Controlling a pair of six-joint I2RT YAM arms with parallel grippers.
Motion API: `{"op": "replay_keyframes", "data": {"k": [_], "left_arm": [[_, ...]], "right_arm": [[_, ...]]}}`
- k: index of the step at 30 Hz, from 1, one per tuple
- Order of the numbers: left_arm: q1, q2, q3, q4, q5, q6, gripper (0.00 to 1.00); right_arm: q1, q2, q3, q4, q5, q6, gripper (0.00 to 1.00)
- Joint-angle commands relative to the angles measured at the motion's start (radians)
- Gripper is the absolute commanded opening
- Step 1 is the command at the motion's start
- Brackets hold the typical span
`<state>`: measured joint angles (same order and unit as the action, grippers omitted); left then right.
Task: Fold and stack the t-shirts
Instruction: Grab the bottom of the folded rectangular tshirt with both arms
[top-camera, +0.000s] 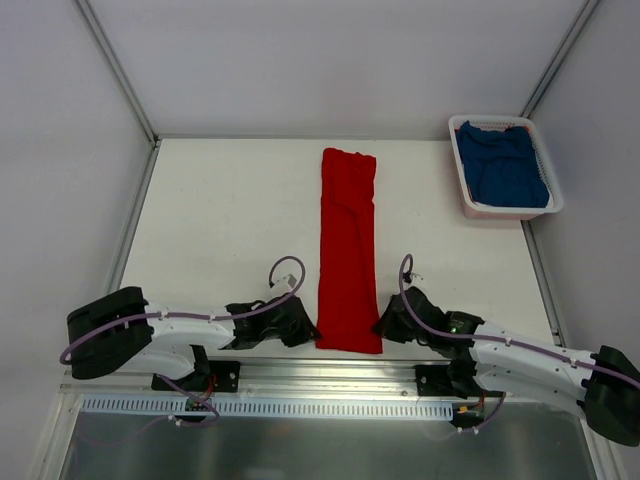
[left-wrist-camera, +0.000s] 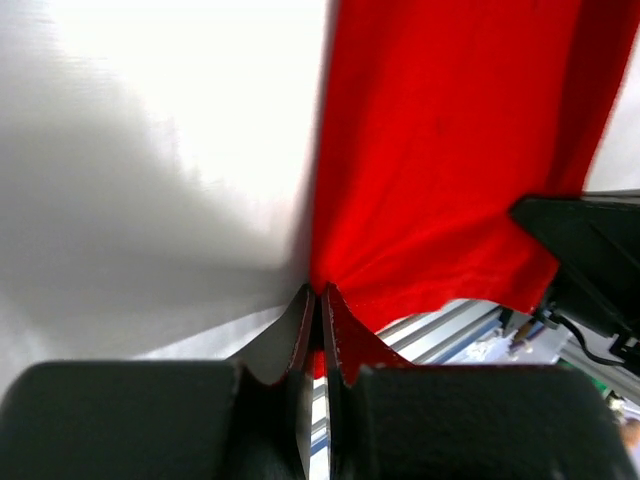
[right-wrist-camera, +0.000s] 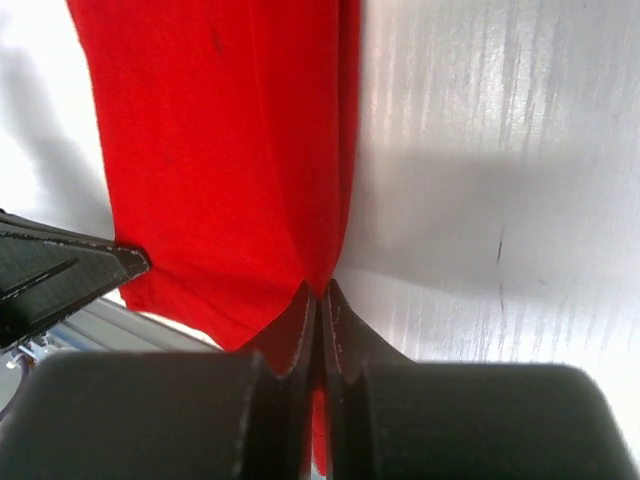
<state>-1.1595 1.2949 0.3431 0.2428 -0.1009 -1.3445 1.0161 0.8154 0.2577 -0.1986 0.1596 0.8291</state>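
A red t-shirt (top-camera: 348, 250), folded into a long strip, lies lengthwise away from the arms on the table (top-camera: 220, 220), its near corners pinched in the closed jaws of the left gripper (top-camera: 310, 333) and right gripper (top-camera: 381, 328).

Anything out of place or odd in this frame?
Nothing stands out. The red t-shirt lies in a straight folded strip, left claw and right claw shut on its near corners; the blue t-shirt sits crumpled in the white basket.
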Motion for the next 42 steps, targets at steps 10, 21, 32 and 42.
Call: {"op": "replay_keyframes", "data": {"k": [10,21,32,42], "left_arm": [[-0.052,-0.206,0.097,-0.442,-0.137,0.067,0.00],[-0.051,-0.226,0.263,-0.545,-0.235,0.165,0.00],[0.029,-0.203,0.381,-0.571,-0.257,0.300,0.00],[0.175,-0.174,0.493,-0.570,-0.227,0.459,0.00]], "right_arm": [[0.076,-0.096,0.162,-0.186,0.119,0.002,0.00],[0.088,-0.065,0.268,-0.248,0.179,-0.065,0.00],[0.073,0.042,0.400,-0.262,0.250,-0.192,0.00],[-0.065,0.105,0.523,-0.283,0.236,-0.363,0.00]]}}
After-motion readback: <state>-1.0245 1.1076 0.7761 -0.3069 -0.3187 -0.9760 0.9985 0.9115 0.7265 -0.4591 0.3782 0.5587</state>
